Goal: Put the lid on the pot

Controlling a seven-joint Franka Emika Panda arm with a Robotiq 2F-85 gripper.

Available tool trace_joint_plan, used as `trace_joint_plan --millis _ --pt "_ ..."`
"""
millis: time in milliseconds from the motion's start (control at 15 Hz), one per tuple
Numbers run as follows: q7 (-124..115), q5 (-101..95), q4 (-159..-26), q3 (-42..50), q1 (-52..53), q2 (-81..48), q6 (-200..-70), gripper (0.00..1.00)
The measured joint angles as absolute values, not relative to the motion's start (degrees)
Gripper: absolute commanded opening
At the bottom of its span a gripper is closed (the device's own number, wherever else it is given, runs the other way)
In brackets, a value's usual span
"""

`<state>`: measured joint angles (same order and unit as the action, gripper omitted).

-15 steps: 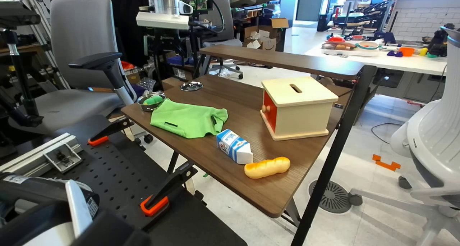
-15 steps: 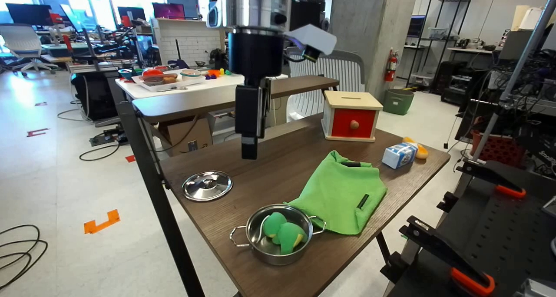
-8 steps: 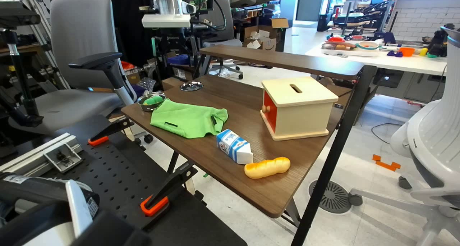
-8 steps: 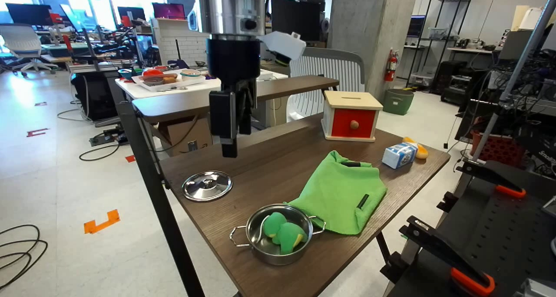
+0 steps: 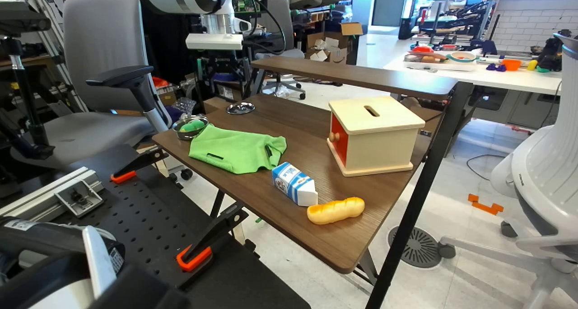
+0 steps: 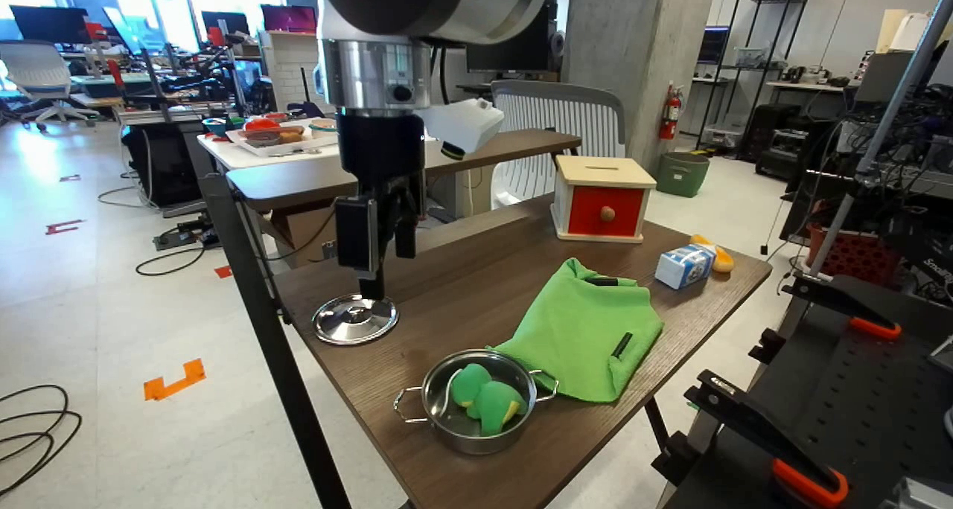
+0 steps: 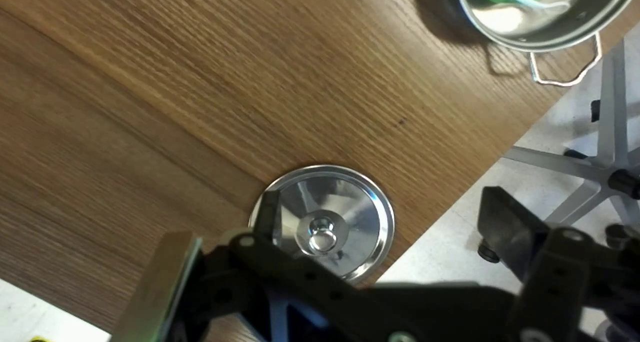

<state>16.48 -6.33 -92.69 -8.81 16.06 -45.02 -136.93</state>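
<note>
The shiny metal lid (image 6: 344, 326) with a round knob lies flat on the brown table (image 6: 417, 330), near its edge; it also shows in an exterior view (image 5: 240, 108) and in the wrist view (image 7: 357, 207). The metal pot (image 6: 476, 443) stands upright and uncovered, with green toys (image 6: 488, 401) inside; part of it shows in the wrist view (image 7: 537, 46). My gripper (image 6: 389, 268) is above the lid, pointing down. In the wrist view my gripper (image 7: 382, 207) is open and empty. One finger overlaps the lid's side, the other is beyond the table edge.
A green cloth (image 6: 588, 338) lies against the pot. A wooden box with a red drawer (image 6: 604, 204), a milk carton (image 6: 683, 266) and a yellow bread toy (image 6: 722, 260) stand or lie farther along. A raised shelf (image 6: 327, 173) runs along one table side.
My gripper has moved left in an exterior view and then down, and is now just above the lid. The lid, pot and other things have not moved.
</note>
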Motion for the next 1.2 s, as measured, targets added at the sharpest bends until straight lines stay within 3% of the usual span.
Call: trace_joint_plan --millis 867,933,1000,1200 --pt "14.1 -7.6 -81.6 -8.2 17.8 -54.6 -136.7 1.0" --pt "14.1 -7.6 -80.9 -8.1 17.8 -55.3 -136.5 0.75" --pt "14.0 -7.6 -80.2 -8.1 17.8 -55.9 -136.3 0.72" --pt "13.9 -7.6 -77.8 -7.9 17.9 -57.6 -135.8 0.49"
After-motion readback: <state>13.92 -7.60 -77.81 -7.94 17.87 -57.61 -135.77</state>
